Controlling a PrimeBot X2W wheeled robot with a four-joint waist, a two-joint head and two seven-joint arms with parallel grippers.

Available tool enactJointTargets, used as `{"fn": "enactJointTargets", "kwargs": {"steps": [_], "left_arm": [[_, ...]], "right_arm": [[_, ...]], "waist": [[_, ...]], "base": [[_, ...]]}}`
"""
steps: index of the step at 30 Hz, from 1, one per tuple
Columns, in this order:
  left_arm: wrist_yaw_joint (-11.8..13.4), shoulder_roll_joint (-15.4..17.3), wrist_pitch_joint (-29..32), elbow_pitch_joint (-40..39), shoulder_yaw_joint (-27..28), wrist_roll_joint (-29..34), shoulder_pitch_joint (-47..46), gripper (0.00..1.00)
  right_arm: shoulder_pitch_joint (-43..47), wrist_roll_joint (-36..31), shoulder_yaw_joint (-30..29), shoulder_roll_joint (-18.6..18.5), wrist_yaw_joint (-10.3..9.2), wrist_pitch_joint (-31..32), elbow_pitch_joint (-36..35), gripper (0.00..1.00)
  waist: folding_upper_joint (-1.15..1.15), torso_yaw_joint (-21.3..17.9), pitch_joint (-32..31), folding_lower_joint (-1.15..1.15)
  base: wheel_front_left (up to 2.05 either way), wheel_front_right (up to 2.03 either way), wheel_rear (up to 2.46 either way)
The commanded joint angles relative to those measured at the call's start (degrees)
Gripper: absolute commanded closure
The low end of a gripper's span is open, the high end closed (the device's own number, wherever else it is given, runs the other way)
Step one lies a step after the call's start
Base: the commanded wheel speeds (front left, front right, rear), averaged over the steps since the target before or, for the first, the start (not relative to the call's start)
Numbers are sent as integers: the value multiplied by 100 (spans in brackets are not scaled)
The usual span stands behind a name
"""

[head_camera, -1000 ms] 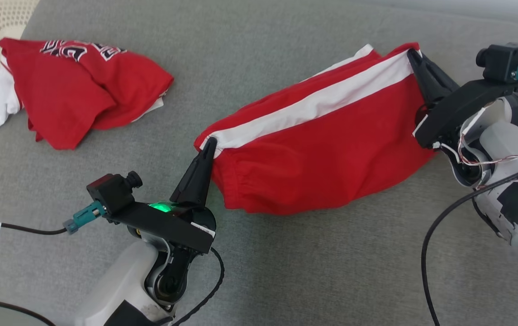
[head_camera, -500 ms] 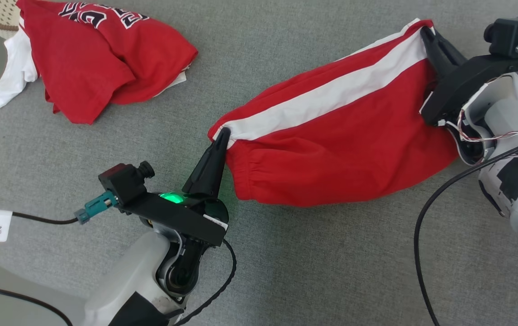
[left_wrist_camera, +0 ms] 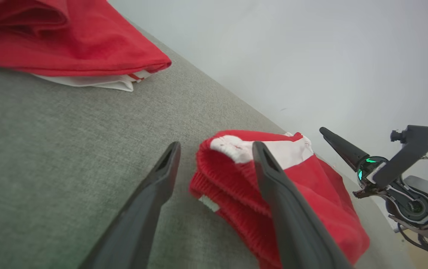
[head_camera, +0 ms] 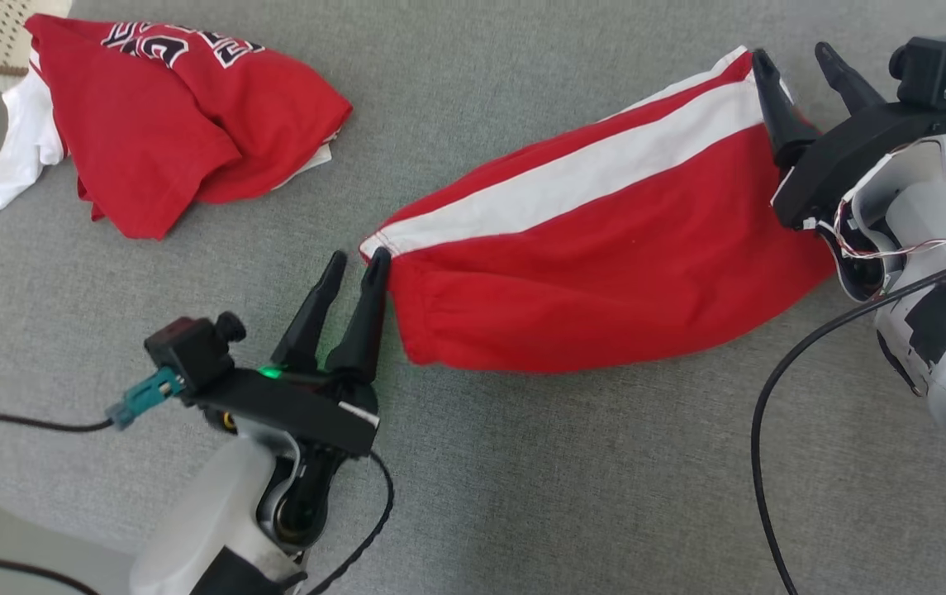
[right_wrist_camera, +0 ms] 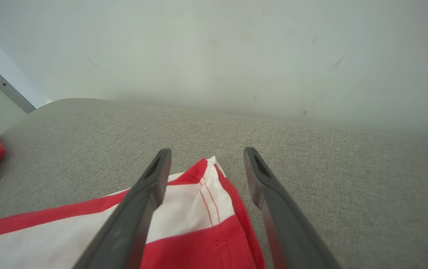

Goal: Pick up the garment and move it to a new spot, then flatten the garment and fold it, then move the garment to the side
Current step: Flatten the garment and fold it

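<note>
I'm seeing the folded red shorts with a white side stripe (head_camera: 605,248) lying on the grey woven cushion (head_camera: 522,496), stretching between my grippers. The left gripper (head_camera: 360,256) is sitting low, fingers apart, one finger against the elastic end. The right gripper (head_camera: 792,52) is spread too, its fingers straddling the far corner. A crumpled red jersey (head_camera: 167,124) is lying well apart.

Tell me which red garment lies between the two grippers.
The white-striped garment, spanning from the left gripper to the right gripper. The lettered garment lies crumpled well apart from both.
</note>
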Motion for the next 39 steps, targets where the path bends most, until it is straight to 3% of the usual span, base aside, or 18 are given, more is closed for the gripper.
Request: {"fn": "enactJointTargets", "kwargs": {"steps": [1, 14, 26, 32, 39], "left_arm": [[-1, 13, -5, 45, 110, 159, 160, 0], [-1, -98, -6, -94, 1343, 1781, 1206, 0], [-1, -313, -6, -455, 2241, 3196, 2029, 0], [-1, -339, -6, -469, 2425, 3502, 2173, 0], [-1, -349, -6, -472, 2530, 3430, 2195, 0]], "right_arm": [[104, -18, -44, 10, -4, -41, 10, 0], [1409, -878, -1401, -232, -4, -50, -488, 0], [2389, -1662, -2381, -59, -4, -51, -642, 0], [2234, -1757, -2523, 51, -4, -51, -300, 0], [1960, -1779, -2570, 76, -4, -51, 79, 0]], "waist": [[-1, -65, -144, 0], [-1, -215, -792, 0], [-1, -27, -1019, 0], [-1, 179, -931, 0], [-1, 348, -797, 0]], "base": [[0, 0, 0], [0, 0, 0], [0, 0, 0], [0, 0, 0], [0, 0, 0]]}}
